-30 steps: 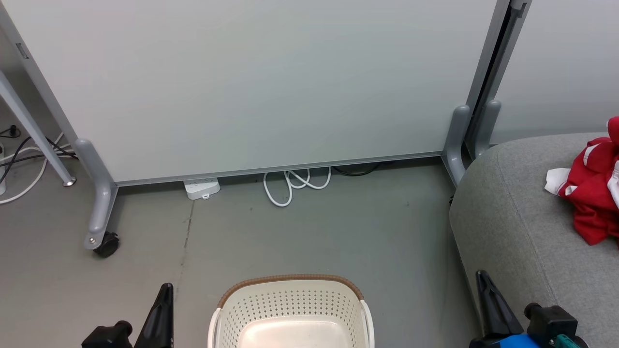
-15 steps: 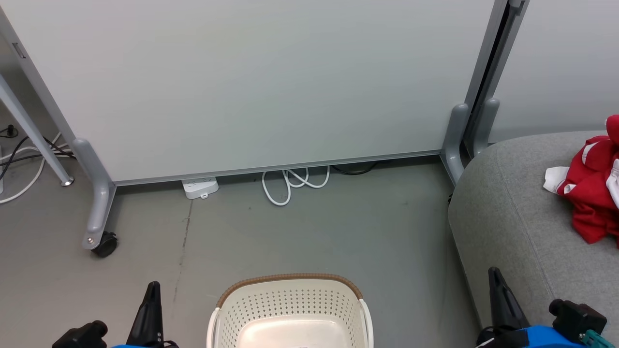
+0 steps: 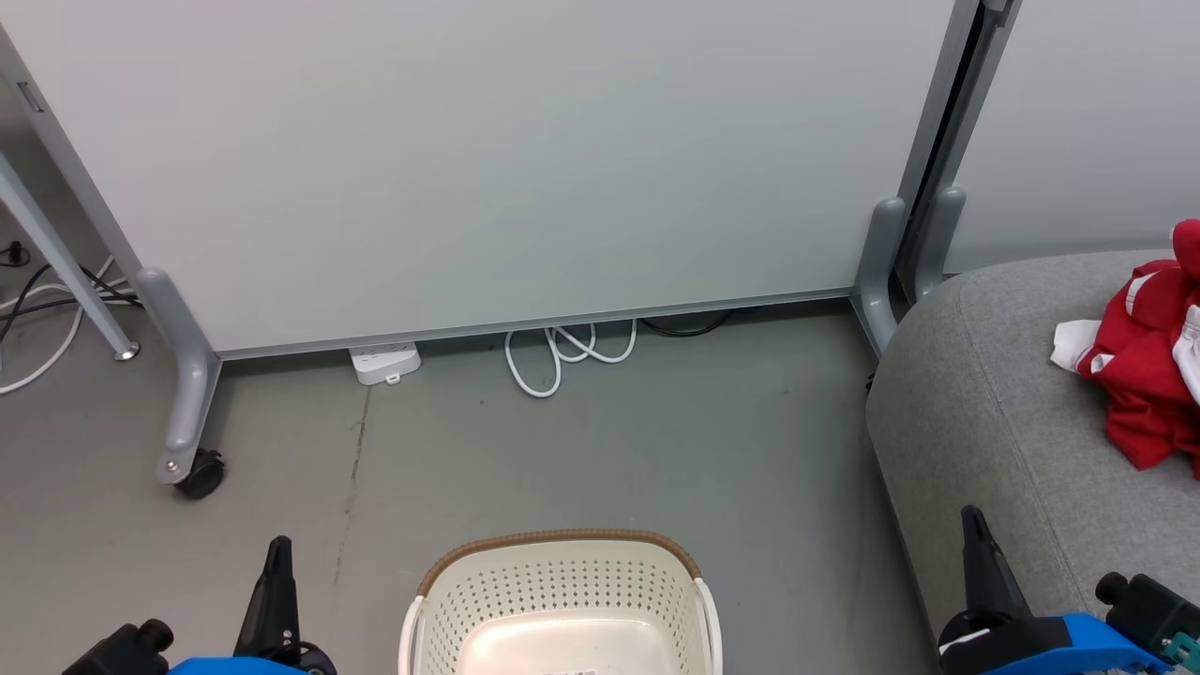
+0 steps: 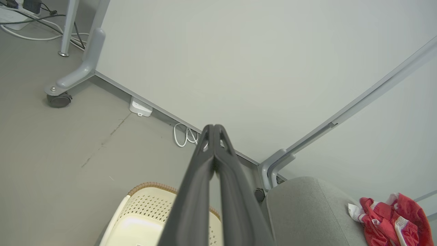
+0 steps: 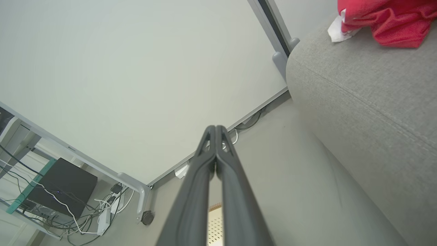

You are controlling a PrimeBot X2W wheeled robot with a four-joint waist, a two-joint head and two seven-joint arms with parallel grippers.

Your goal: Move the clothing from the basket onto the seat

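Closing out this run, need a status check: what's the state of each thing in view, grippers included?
basket: upright, visible part holds no clothing
clothing: crumpled heap lying on the seat
seat: carrying the clothing heap
left gripper: shut, holding nothing
right gripper: shut, holding nothing
white cable: lying in loose loops

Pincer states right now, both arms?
Left pincer: shut, holding nothing.
Right pincer: shut, holding nothing.
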